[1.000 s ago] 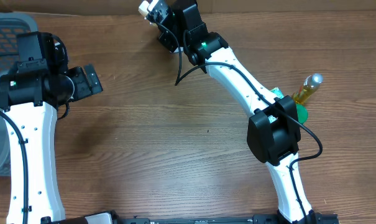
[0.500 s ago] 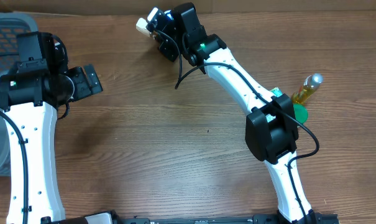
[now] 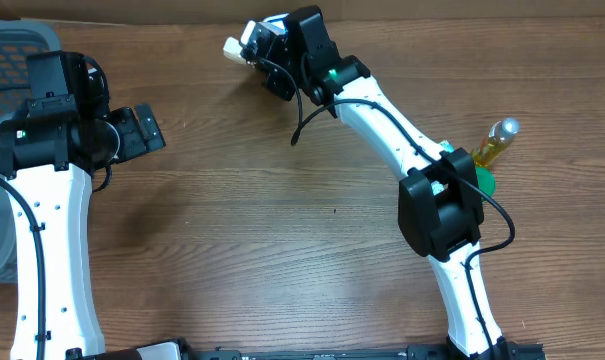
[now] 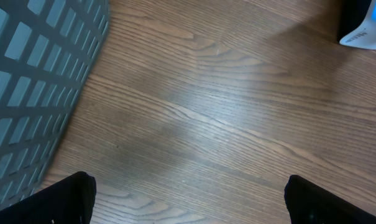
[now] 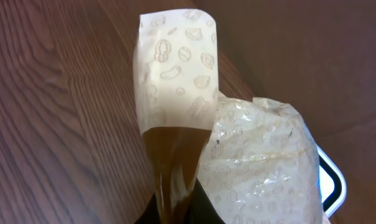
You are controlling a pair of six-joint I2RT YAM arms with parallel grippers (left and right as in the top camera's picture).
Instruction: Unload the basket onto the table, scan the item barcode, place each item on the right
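Observation:
My right gripper (image 3: pixel 266 50) is shut on the item, a cream packet (image 3: pixel 240 40) printed with small nut outlines, at the far edge of the table. In the right wrist view the packet (image 5: pixel 175 74) stands up from the gripper (image 5: pixel 186 210), with a crinkled clear-wrapped part (image 5: pixel 262 162) beside it. No barcode shows on the faces I see. A white-rimmed object with a blue glow (image 5: pixel 332 180) peeks out behind the packet. My left gripper (image 3: pixel 142 130) hangs open at the left over bare wood (image 4: pixel 188 202), holding nothing.
A grey mesh basket (image 3: pixel 7 60) stands at the far left, its wall (image 4: pixel 32 81) close to my left gripper. A bottle of yellow liquid (image 3: pixel 494 143) and a green object (image 3: pixel 483 183) sit at the right, beside the right arm's elbow.
My right gripper has carried the packet a little way in from the table's far edge. The left arm has not moved.

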